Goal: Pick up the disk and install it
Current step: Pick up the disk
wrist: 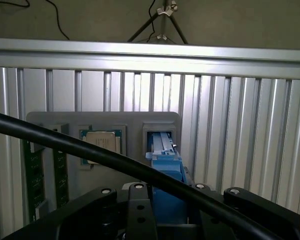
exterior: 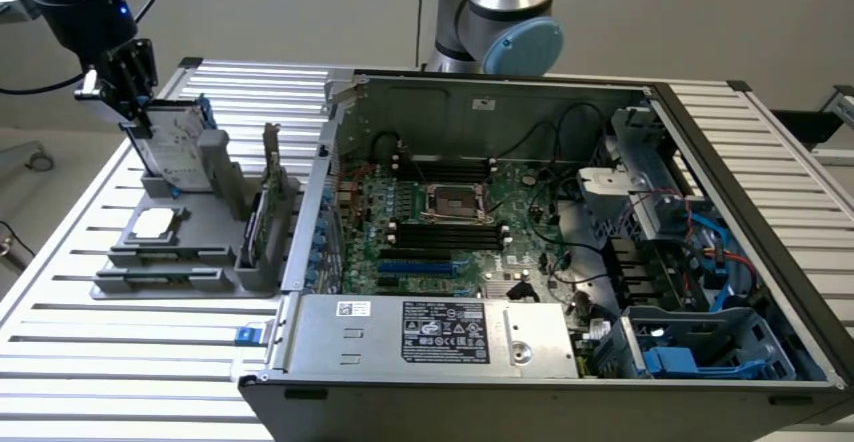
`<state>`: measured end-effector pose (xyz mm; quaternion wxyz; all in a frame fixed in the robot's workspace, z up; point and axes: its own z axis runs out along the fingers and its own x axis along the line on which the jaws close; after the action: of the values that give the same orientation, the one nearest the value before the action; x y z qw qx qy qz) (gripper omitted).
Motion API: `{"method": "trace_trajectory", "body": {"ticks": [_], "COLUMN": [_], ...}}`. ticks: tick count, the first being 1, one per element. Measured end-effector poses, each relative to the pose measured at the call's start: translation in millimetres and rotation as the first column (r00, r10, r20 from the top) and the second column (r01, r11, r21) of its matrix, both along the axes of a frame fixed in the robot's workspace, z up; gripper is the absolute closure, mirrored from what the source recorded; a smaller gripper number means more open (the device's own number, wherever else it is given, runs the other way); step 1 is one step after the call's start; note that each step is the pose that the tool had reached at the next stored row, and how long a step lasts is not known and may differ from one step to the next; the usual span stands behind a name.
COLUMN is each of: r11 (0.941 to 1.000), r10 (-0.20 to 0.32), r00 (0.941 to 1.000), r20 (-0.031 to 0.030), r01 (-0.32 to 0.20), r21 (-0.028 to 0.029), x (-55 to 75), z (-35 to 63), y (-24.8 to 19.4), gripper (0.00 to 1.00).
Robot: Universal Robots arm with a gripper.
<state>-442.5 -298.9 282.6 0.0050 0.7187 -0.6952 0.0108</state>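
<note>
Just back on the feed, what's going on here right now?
The arm's end effector is at the top end of the disk, which stands upright in the grey holder on the slatted table, at the exterior view's left. The disk is not yet in the open computer case beside the holder.

An open computer case [exterior: 481, 97] sits on the slatted metal table [exterior: 120, 362], and inside it the green motherboard [exterior: 521, 194] lies flat with its CPU socket [exterior: 451, 202] at the centre. A labelled power supply [exterior: 347, 347] fills the near side, with a blue drive cage [exterior: 707, 347] at the exterior view's right. Beside the case, a grey holder [exterior: 180, 282] carries a square chip [exterior: 152, 224] and an upright circuit card [exterior: 270, 202].
</note>
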Motion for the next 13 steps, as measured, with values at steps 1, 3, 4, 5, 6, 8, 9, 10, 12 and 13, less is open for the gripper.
{"method": "trace_trajectory", "body": {"ticks": [1, 3, 4, 5, 6, 8, 9, 10, 12, 13], "r11": [1.0000, 1.0000, 1.0000, 1.0000, 1.0000, 1.0000, 1.0000, 1.0000, 1.0000, 1.0000], "r10": [0.000, 0.000, 0.000, 0.000, 0.000, 0.000, 0.000, 0.000, 0.000, 0.000], "r00": [1.0000, 1.0000, 1.0000, 1.0000, 1.0000, 1.0000, 1.0000, 1.0000, 1.0000, 1.0000], "r20": [0.0000, 0.0000, 0.0000, 0.0000, 0.0001, 0.0000, 0.0000, -0.0001, -0.0009, -0.0012], "r01": [0.000, 0.000, 0.000, 0.000, 0.000, 0.000, 0.000, 0.000, 0.000, 0.000], "r21": [0.0000, 0.0000, 0.0000, 0.0000, 0.0000, -0.0001, 0.0000, 0.0001, 0.0001, 0.0000], "x": [0.0, 0.0, 0.0, 0.0, 0.0, -0.1, 0.0, 0.0, 0.0, 0.0], "z": [0.0, 0.0, 0.0, 0.0, 0.0, 0.9, 1.7, 3.1, 7.0, 9.0], "y": [0.0, 0.0, 0.0, 0.0, 0.0, 0.0, 0.0, 0.0, 0.0, 0.0], "gripper": [0.67, 0.67, 0.67, 0.67, 0.67, 0.67, 0.67, 0.67, 0.67, 0.67]}}
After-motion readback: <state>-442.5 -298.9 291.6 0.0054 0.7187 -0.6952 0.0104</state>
